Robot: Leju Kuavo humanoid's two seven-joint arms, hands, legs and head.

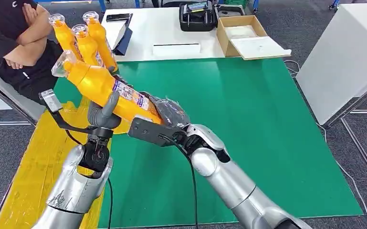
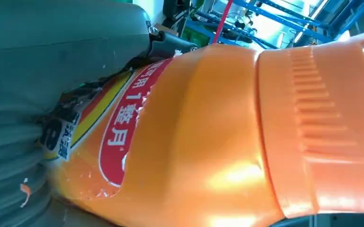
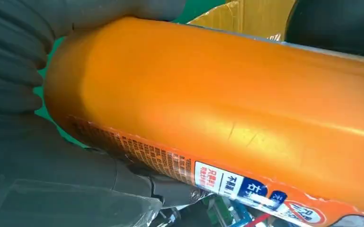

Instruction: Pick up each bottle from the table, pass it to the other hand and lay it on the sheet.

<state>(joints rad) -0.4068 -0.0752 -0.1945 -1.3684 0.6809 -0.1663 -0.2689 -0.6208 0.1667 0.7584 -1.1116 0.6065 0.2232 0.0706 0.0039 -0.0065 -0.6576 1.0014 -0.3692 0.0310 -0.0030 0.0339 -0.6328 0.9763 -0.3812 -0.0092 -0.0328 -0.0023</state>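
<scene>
You're mid-handover: both the left hand (image 1: 103,113) and right hand (image 1: 164,114) grip the bottle (image 1: 106,88). Next, one hand must let go.

You see a green tabletop (image 1: 248,124) with a yellow sheet (image 1: 38,162) along one side. Three orange bottles (image 1: 83,40) stand upright at the sheet's far end, close together.

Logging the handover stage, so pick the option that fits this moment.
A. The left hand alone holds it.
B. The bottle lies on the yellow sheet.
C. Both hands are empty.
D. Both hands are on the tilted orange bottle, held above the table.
D: in the head view the left hand and right hand both grip the tilted orange bottle, raised above the green mat.
</scene>
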